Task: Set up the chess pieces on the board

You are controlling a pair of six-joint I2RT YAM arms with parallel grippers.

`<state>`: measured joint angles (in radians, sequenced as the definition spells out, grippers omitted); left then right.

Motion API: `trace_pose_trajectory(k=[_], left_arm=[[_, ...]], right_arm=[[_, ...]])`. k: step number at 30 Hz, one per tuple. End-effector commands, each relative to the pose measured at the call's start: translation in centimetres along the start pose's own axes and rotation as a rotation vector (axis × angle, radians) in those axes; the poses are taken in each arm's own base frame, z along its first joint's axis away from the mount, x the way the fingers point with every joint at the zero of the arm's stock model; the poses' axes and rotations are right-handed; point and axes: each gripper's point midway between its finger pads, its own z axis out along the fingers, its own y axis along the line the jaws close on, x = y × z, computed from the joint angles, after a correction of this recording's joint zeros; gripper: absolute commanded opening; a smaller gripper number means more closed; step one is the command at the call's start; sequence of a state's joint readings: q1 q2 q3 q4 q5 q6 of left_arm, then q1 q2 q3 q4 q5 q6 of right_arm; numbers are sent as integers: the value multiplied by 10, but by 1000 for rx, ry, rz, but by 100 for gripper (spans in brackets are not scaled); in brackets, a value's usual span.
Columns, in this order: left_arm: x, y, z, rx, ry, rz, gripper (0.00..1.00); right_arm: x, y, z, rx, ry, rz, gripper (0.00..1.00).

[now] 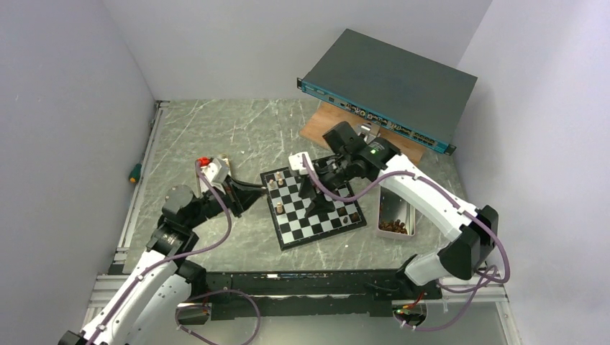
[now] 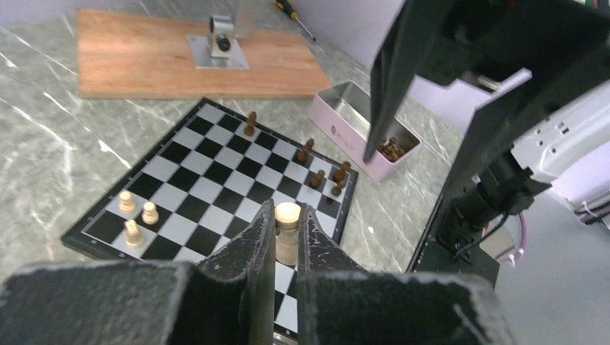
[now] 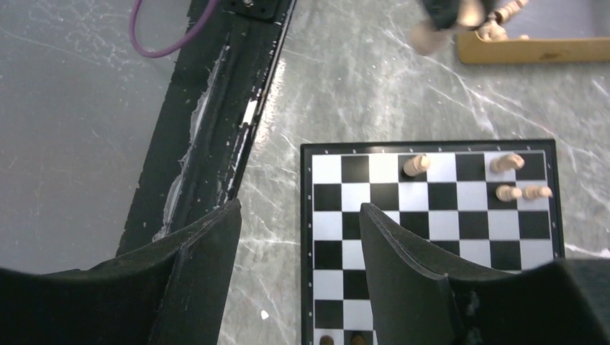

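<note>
The grey marble table (image 1: 216, 129) carries it all. At the far right a flat grey rack unit (image 1: 388, 79) leans over a wooden plank (image 2: 144, 57), one of each. The board (image 2: 208, 154) lies flat mid-table, between the two arms. Just beside its right edge sits one pale pink box (image 2: 327, 118) with dark pieces heaped inside, too jumbled to count.

The left gripper (image 2: 286, 231) is clamped on one pale pawn (image 2: 287, 214). Its fingers pinch the stem just under the round head, and the pawn hangs upright above the board's left edge. The right gripper (image 3: 298, 207) hovers over the board with its jaws well apart and nothing between them.

I count four pale pieces (image 3: 508, 192) on the board. Three are bunched in the far-left corner, and the fourth (image 3: 416, 164) stands apart along the same edge row. From the left wrist only the three show. The fourth is probably hidden behind the fingers.

Five dark pieces (image 2: 317, 178) stand along the opposite edge, three of them close together near the box. That is far short of a full set, so most of the job looks undone.

These look like turned wood: light, stiff, smooth, and tall for their narrow bases. I'd expect them to topple at a nudge and to skate on the glossy squares. The safest hold seems to be across the neck, with the piece upright, as the pawn is held now. It wants setting down square before letting go, clear of its neighbours in that crowded corner.
</note>
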<state>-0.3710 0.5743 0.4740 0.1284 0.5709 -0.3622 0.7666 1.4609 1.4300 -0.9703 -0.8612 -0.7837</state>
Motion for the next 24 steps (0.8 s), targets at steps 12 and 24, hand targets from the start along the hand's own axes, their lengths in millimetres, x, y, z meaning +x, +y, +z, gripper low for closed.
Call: trace_pose_trajectory(k=[12, 24], left_arm=[[94, -53, 23, 134, 41, 176, 0], [153, -38, 20, 97, 52, 301, 0]], right_arm=[[-3, -5, -39, 57, -178, -81, 65], [7, -8, -44, 70, -185, -78, 67]])
